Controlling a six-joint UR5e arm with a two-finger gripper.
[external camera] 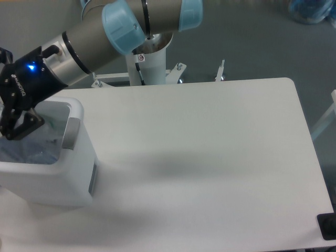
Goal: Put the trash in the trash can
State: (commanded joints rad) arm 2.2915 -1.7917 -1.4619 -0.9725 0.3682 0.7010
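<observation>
1. The trash, a crumpled mass of clear plastic (26, 149), lies low inside the boxy white plastic bin with a thick rounded rim and a grey side panel (79, 173), at the table's left edge. It is too blurred to tell bottle from bag, and no blue cap is clear; a hint of green shows near the bin's back wall.

2. The black two-finger gripper (16, 123) hangs over the bin's mouth at the left edge of the view. One dark finger (26, 123) shows just above the plastic. The other is largely cut off by the frame, but the jaws are parted; I cannot tell whether they touch the plastic.

3. The relation that matters: the plastic lies directly below and slightly in front of the gripper, within the bin's walls. Its long axis cannot be read.

4. Judging by this, the drop looks done or nearly so. The white table (210, 157) shows no other trash.

5. The next move likely calls for a straight lift clear of the thick rim, avoiding snagging the wrinkled plastic.
</observation>
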